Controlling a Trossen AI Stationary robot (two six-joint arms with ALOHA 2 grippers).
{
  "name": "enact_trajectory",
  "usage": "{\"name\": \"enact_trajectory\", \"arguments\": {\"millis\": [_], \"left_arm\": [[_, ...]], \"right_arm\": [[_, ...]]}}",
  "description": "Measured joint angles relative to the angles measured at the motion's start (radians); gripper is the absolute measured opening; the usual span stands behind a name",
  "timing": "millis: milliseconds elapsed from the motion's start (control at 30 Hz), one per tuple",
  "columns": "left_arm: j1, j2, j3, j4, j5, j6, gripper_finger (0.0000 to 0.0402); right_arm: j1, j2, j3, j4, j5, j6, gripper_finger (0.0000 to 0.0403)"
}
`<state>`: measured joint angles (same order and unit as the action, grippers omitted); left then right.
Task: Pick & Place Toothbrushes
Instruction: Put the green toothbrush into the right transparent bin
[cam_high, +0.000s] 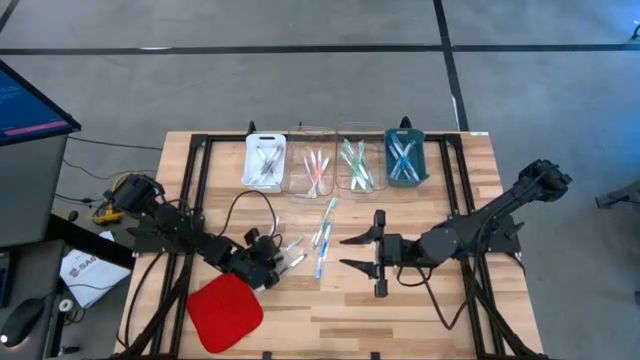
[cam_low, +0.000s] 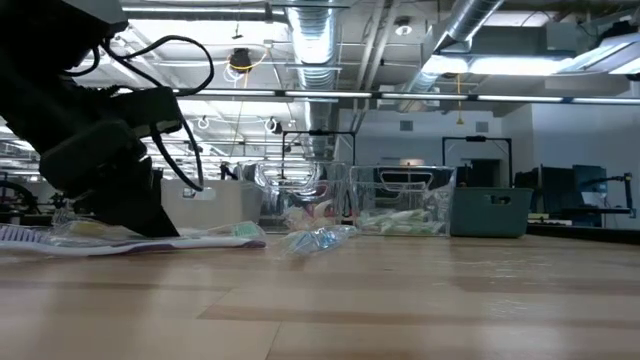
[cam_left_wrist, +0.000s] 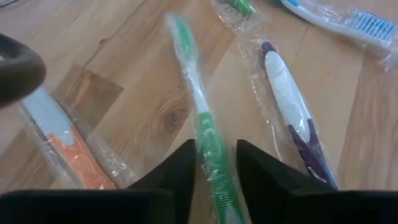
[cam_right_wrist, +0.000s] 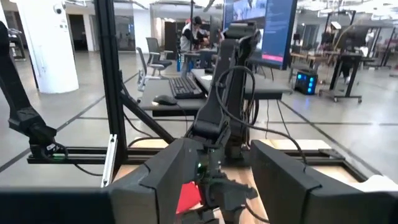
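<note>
My left gripper sits low over the table beside the red pad, closing on a green toothbrush in a clear wrapper; its far end points toward the trays. Loose on the wood around it lie an orange-handled brush, a purple-handled brush and a blue brush. A blue brush and a green one lie mid-table. My right gripper waits open at mid-table, right of the loose brushes, touching nothing. My left gripper is closing on the green toothbrush, its ribbed green handle between the two fingers. The fingers lie along the brush, which runs out ahead of them. Whether the brush is lifted off the wood, I cannot tell.
Four small trays stand in a row at the far side: white, clear, clear, teal, each holding brushes. A red square pad lies near the front edge. Bare wood lies between the grippers and the near edge.
</note>
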<state>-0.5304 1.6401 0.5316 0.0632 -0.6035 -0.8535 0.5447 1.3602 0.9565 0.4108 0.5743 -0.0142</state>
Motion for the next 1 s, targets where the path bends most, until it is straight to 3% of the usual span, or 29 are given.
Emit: {"name": "enact_trajectory", "arguments": {"millis": [267,400,533,700,1000], "left_arm": [[0.001,-0.020,-0.003,0.014,0.019,0.005,0.0027],[-0.002,-0.077,-0.005,0.015,0.041,0.038,0.0031],[-0.001,-0.145,-0.004,0.022,-0.008,0.064,0.0043],[-0.002,-0.226,-0.003,0.037,-0.040,0.131,0.0027],[-0.001,-0.287,-0.003,0.182,-0.073,0.264,0.0032]], "right_arm": [[-0.006,0.000,0.000,-0.015,0.001,0.018,0.0173],[-0.006,0.000,0.000,-0.014,0.001,0.015,0.0176],[-0.006,0.000,0.000,-0.014,0.001,0.015,0.0175],[-0.006,0.000,0.001,-0.014,0.001,0.015,0.0171],[-0.006,0.000,0.001,-0.014,0.001,0.015,0.0170]]}}
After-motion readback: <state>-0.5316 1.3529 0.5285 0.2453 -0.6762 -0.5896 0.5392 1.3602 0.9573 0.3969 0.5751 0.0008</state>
